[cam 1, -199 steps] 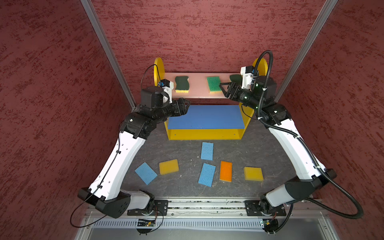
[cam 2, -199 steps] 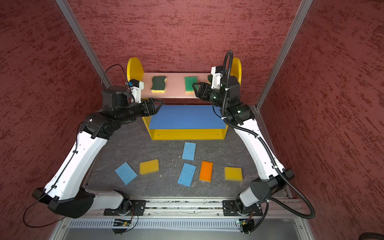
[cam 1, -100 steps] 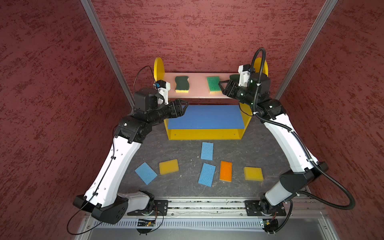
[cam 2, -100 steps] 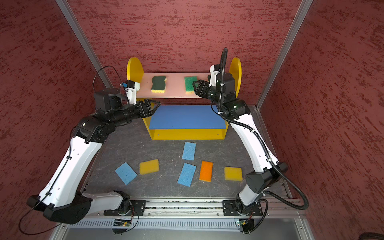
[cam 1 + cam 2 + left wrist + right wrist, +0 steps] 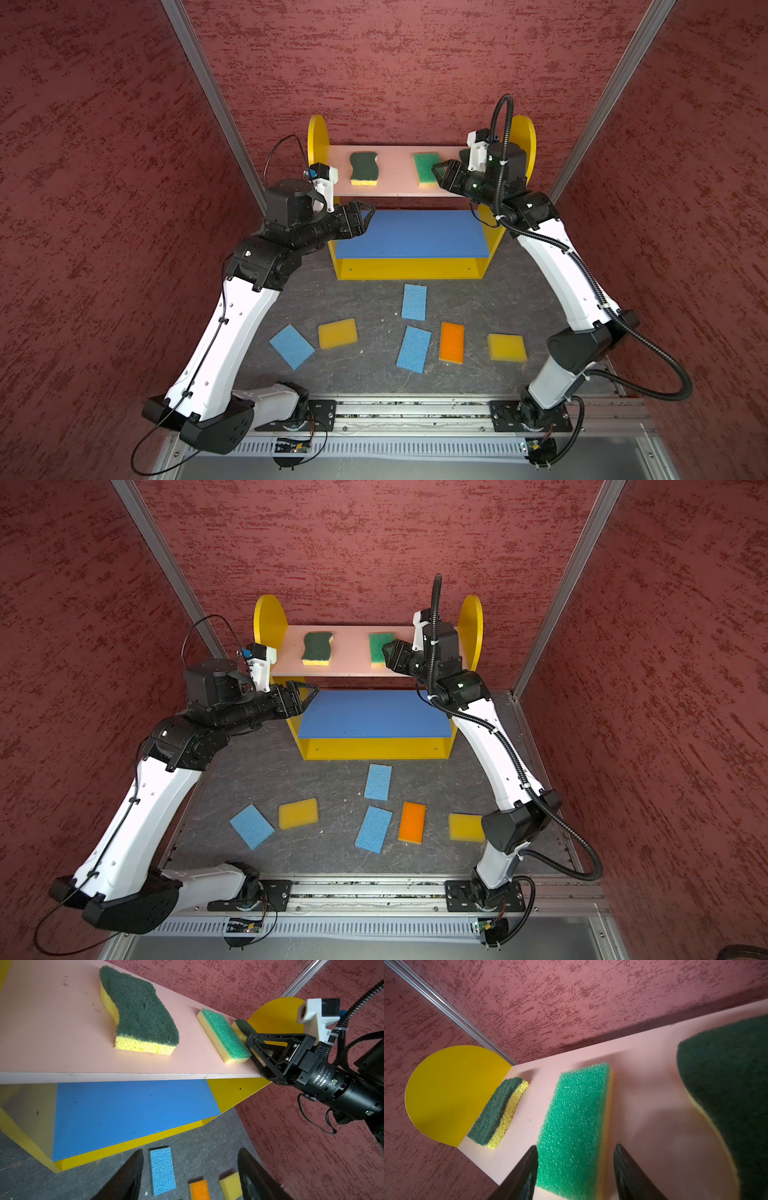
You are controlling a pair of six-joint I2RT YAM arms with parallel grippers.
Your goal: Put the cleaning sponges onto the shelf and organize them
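The right gripper (image 5: 576, 1146) has slid along the shelf (image 5: 399, 189), over its pink top board. It now straddles the near end of the bright green sponge (image 5: 575, 1109), jaws narrowing but not yet pinching. One dark-green wavy sponge (image 5: 497, 1112) lies to either side of it. The left gripper (image 5: 190, 1149), open and empty, hovers in front of the shelf. This looks like tidying. The orange sponge (image 5: 452, 343) and five others wait on the table (image 5: 374, 299), well below both grippers.

Fibrous scouring top on wavy sponge (image 5: 141, 1012), porous foam green sponge (image 5: 575, 1126), smooth matt shelf (image 5: 133, 1109), rough walls (image 5: 415, 62)
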